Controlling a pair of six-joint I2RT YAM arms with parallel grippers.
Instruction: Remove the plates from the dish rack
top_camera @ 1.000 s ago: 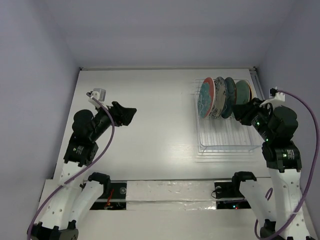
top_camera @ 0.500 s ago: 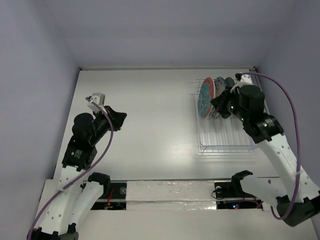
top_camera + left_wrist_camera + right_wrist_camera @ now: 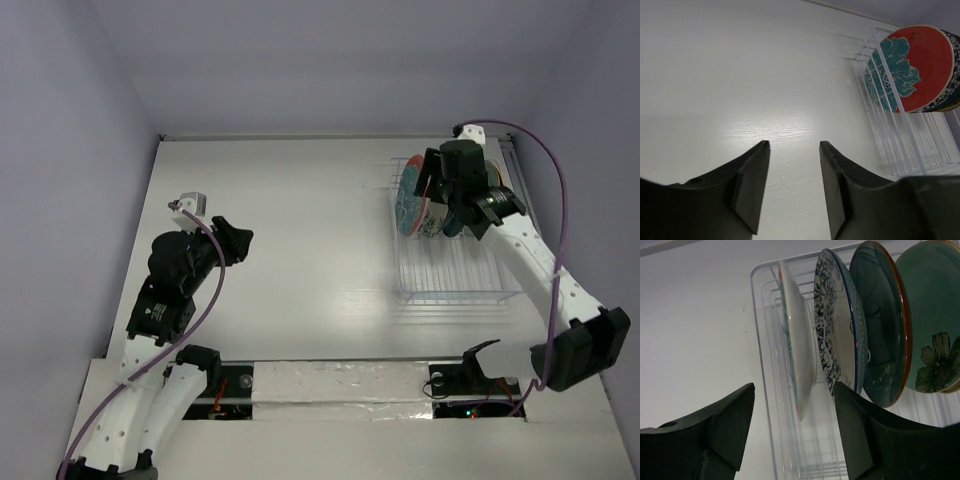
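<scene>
- Over the last second my right arm has swung from the right flank of the clear wire dish rack (image 3: 450,282) across to the left end of the plate row. The right gripper (image 3: 790,440) now looks down at the round teal-and-red floral plate (image 3: 799,360).
- Its jaws stand wide and hold nothing. That plate's rim lines up with the gap between them, though from the wrist view I can't tell whether the tips already straddle it or are short of it.
- Every plate I can see is upright in its slot: the floral one, the dark patterned plate (image 3: 837,340), the glossy dark teal plate (image 3: 884,330) and the pale green plate (image 3: 935,325). Nothing has been unloaded.
- The left gripper (image 3: 792,190) has barely shifted. It sits half open and empty over the white table (image 3: 300,200), well apart from the rack.
- I judge the floral plate is the first pick. The next move needs a careful descent and a pinch on its rim without knocking the neighbouring plate.
</scene>
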